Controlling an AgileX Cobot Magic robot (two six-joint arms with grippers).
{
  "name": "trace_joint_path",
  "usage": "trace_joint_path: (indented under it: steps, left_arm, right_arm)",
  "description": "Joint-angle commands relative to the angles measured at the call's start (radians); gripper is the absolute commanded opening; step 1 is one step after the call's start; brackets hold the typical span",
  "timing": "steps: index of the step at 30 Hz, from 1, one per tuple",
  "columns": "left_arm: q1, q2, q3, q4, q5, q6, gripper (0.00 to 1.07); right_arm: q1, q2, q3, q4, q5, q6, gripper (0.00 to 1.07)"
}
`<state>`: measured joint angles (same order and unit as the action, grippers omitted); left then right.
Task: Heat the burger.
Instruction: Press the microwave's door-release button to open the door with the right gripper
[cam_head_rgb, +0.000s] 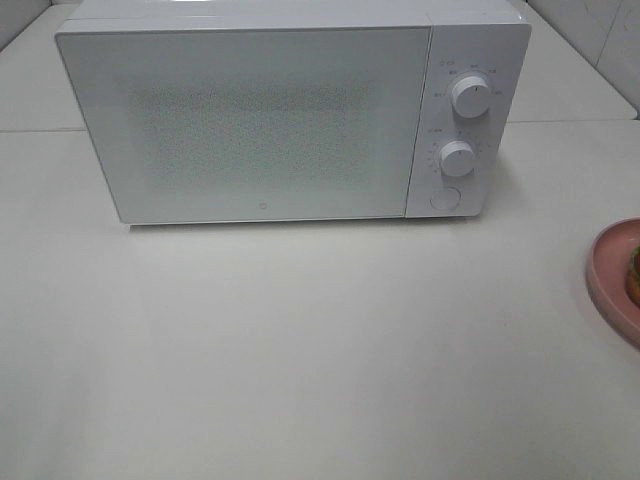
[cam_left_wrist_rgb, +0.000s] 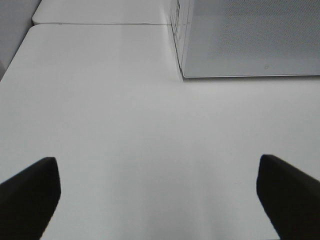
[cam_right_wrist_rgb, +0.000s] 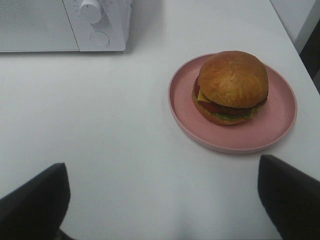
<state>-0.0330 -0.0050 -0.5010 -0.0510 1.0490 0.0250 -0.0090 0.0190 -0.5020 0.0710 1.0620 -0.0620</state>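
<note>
The burger (cam_right_wrist_rgb: 231, 85), with a brown domed bun, lettuce, tomato and cheese, sits on a round pink plate (cam_right_wrist_rgb: 280, 122). In the high view only a sliver of the burger (cam_head_rgb: 634, 272) and the plate's rim (cam_head_rgb: 605, 280) show at the right edge. My right gripper (cam_right_wrist_rgb: 162, 200) hangs open above the bare table, short of the plate, nothing between its fingers. My left gripper (cam_left_wrist_rgb: 157, 195) is open too, over bare table in front of the microwave's left corner. Neither gripper shows in the high view.
A white microwave (cam_head_rgb: 260, 120) stands at the back of the white table (cam_head_rgb: 300, 350), door shut, with two knobs (cam_head_rgb: 469, 96) and a round button (cam_head_rgb: 444, 198) on its right panel. The table's right edge runs close to the right of the plate.
</note>
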Motion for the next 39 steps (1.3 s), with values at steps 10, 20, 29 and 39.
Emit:
trace_joint_path:
  steps: [10,20,29,39]
  left_arm:
    - [0.0,-0.016,0.002,-0.007,-0.014,0.002,1.0]
    - [0.0,-0.016,0.002,-0.007,-0.014,0.002,1.0]
    - [0.0,-0.016,0.002,-0.007,-0.014,0.002,1.0]
    - [0.0,-0.016,0.002,-0.007,-0.014,0.002,1.0]
  right_arm:
    - [0.003,0.043,-0.038,-0.006,-0.139,-0.01,0.99]
    - [0.003,0.252,0.021,0.001,-0.614,-0.068,0.99]
    - [0.003,0.429,0.215,0.015,-1.141,-0.067,0.99]
    - [0.003,0.773,0.287,-0.015,-1.565,-0.057,0.99]
